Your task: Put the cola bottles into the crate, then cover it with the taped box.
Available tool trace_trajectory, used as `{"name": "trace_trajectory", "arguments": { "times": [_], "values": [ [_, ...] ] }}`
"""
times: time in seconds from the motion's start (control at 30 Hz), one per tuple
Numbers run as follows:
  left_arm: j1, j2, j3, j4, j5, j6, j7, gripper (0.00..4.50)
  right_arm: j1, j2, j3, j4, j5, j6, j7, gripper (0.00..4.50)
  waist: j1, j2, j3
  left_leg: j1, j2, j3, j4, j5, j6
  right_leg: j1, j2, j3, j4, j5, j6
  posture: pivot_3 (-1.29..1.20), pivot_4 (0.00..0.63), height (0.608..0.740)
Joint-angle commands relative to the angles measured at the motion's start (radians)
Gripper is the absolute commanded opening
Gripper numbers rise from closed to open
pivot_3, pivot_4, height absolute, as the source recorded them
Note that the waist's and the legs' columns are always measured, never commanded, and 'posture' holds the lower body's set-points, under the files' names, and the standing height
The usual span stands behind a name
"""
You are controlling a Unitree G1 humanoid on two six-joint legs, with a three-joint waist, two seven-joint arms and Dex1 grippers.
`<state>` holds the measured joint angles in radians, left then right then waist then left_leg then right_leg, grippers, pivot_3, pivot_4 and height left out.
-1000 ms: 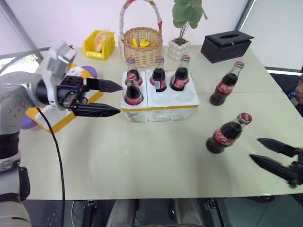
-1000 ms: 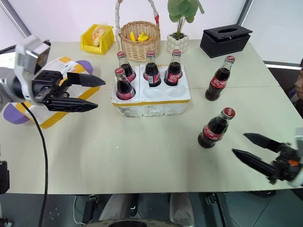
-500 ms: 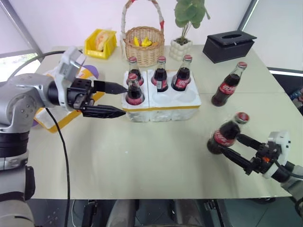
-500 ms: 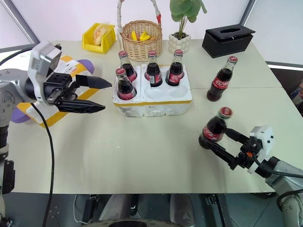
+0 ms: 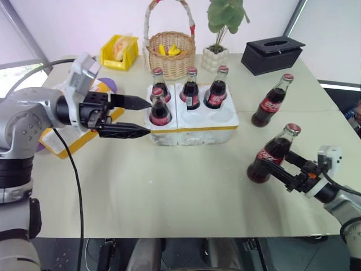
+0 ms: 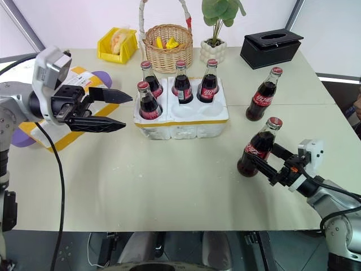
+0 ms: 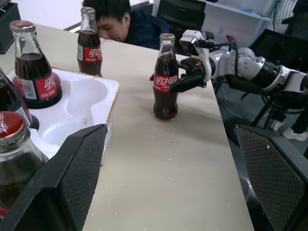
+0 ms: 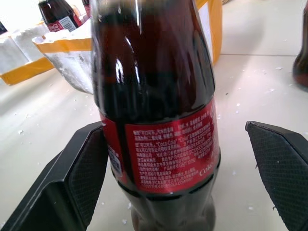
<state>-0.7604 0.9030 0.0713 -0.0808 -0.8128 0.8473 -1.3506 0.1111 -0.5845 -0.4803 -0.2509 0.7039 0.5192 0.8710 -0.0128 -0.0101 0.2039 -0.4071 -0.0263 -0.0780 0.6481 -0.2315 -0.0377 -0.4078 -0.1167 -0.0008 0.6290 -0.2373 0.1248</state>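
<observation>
Near bottle [image 6: 256, 150]: the cola I'm after stands upright on the tabletop [image 6: 169, 180], well right of the crate [image 6: 181, 116], tilted a little in my head view.
Right claw [image 6: 265, 162]: wide, one finger on each side of the bottle at label height. In its wrist view one pad [image 8: 82, 173] looks right against the label, while the other [image 8: 281, 163] stands clear. Not gripped yet, as I read it.
Step in hand: I'd centre the bottle between the fingers before closing, so the near pad doesn't shove it over. Then I'd close low on the label, where the body is widest, and lift straight up before swinging it across.
Far bottle [image 6: 261, 97]: upright, further back on the right, near the black tissue box [image 6: 271, 46]. It comes afterwards.
Crate: four bottles seated, three along the back and one at front left [image 6: 147, 101]. Two front holes look free, and I'd aim for the front right one.
Left claw [image 6: 110, 110]: wide and empty, hovering just left of the crate. I'd leave it parked there.
Taped box [image 6: 62, 121]: lying behind the left arm, untouched.
Risk: smooth glass and a narrow base, so an off-centre squeeze could topple it.
</observation>
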Motion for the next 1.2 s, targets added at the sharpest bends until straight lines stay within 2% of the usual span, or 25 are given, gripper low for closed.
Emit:
{"name": "trace_trajectory", "arguments": {
  "times": [0.03, 0.13, 0.23, 0.3, 0.57, 0.7, 0.83, 0.9, 0.97, 1.07, 1.2],
  "values": [
    [-0.016, 0.014, 0.032, -0.015, -0.005, -0.007, 0.004, 4.43, -0.006, 0.005, 0.003, -0.015, 0.042, 0.003, 0.008, 4.50, 0.000, 0.000, 0.000, 0.000, 0.000, 0.000, 0.000, 0.000, 0.000, 0.000, 0.000, 0.000, 0.000, 0.000, 0.000, 0.00, 0.150, 0.738],
    [-0.018, 0.016, 0.033, -0.014, -0.004, -0.008, 0.007, 4.43, -0.006, 0.004, 0.005, -0.015, 0.050, 0.001, -0.001, 4.50, 0.000, 0.000, 0.000, 0.000, 0.000, 0.000, 0.000, 0.000, 0.000, 0.000, 0.000, 0.000, 0.000, 0.000, 0.000, 0.00, 0.150, 0.738],
    [-0.016, 0.020, 0.032, -0.011, 0.002, -0.013, 0.006, 4.50, -0.020, 0.009, 0.004, -0.007, 0.063, 0.002, -0.016, 3.61, 0.000, 0.000, 0.000, 0.000, 0.000, 0.000, 0.000, 0.000, 0.000, 0.000, 0.000, 0.000, 0.000, 0.000, 0.000, 0.00, 0.150, 0.738],
    [-0.017, 0.020, 0.032, -0.011, 0.004, -0.014, 0.007, 4.50, -0.027, 0.006, 0.005, -0.003, 0.067, 0.002, -0.021, 2.73, -0.001, 0.000, 0.000, 0.000, 0.000, 0.000, 0.000, 0.000, 0.000, 0.000, 0.000, 0.000, 0.000, 0.000, 0.000, 0.00, 0.150, 0.738],
    [0.002, 0.029, 0.037, -0.023, -0.001, 0.001, 0.012, 4.50, -0.057, -0.033, -0.018, -0.040, 0.114, 0.031, -0.033, 2.75, -0.002, 0.000, 0.000, 0.000, 0.000, 0.000, 0.000, 0.000, 0.000, 0.000, 0.000, 0.000, 0.000, 0.000, 0.000, 0.00, 0.150, 0.738],
    [0.045, 0.047, 0.059, -0.050, -0.012, 0.017, 0.032, 4.50, -0.255, -0.152, -0.004, -0.061, 0.162, 0.086, -0.013, 2.75, -0.011, 0.006, 0.004, 0.000, 0.000, 0.003, 0.000, 0.000, 0.000, -0.003, 0.000, 0.002, 0.000, 0.000, -0.001, 0.00, 0.150, 0.738],
    [0.064, 0.050, 0.074, -0.057, -0.015, 0.020, 0.056, 4.50, -0.490, -0.214, 0.096, -0.018, 0.187, 0.139, 0.051, 2.75, -0.009, 0.006, 0.004, 0.000, 0.002, 0.003, -0.001, 0.000, 0.000, -0.004, 0.002, 0.003, 0.001, 0.001, -0.001, 0.00, 0.150, 0.738],
    [0.074, 0.050, 0.077, -0.059, -0.011, 0.015, 0.064, 4.50, -0.591, -0.213, 0.142, 0.026, 0.190, 0.152, 0.081, 2.75, -0.006, 0.005, 0.004, 0.000, 0.004, 0.001, -0.002, 0.000, 0.000, -0.004, 0.005, 0.001, 0.001, 0.001, -0.001, 0.00, 0.150, 0.738],
    [0.089, 0.048, 0.084, -0.066, -0.009, 0.009, 0.077, 4.50, -0.730, -0.175, 0.203, 0.114, 0.172, 0.155, 0.091, 2.75, -0.004, 0.005, 0.004, -0.001, 0.004, 0.001, -0.003, 0.000, 0.001, -0.004, 0.005, 0.001, 0.001, 0.001, 0.000, 0.00, 0.150, 0.738],
    [0.098, 0.042, 0.094, -0.075, -0.013, 0.008, 0.100, 4.50, -0.857, -0.123, 0.274, 0.212, 0.125, 0.138, 0.097, 2.75, -0.005, 0.004, 0.005, -0.003, 0.003, 0.001, -0.002, 0.000, 0.001, -0.006, 0.004, 0.001, 0.001, 0.001, 0.000, 0.00, 0.150, 0.738],
    [0.131, 0.042, 0.125, -0.121, -0.041, 0.025, 0.131, 4.50, -0.994, -0.001, 0.418, 0.370, -0.038, 0.046, 0.071, 2.75, -0.006, 0.003, 0.005, -0.004, 0.003, 0.002, -0.002, 0.000, 0.001, -0.007, 0.004, 0.001, 0.001, 0.001, 0.000, 0.00, 0.150, 0.738]
  ]
}}
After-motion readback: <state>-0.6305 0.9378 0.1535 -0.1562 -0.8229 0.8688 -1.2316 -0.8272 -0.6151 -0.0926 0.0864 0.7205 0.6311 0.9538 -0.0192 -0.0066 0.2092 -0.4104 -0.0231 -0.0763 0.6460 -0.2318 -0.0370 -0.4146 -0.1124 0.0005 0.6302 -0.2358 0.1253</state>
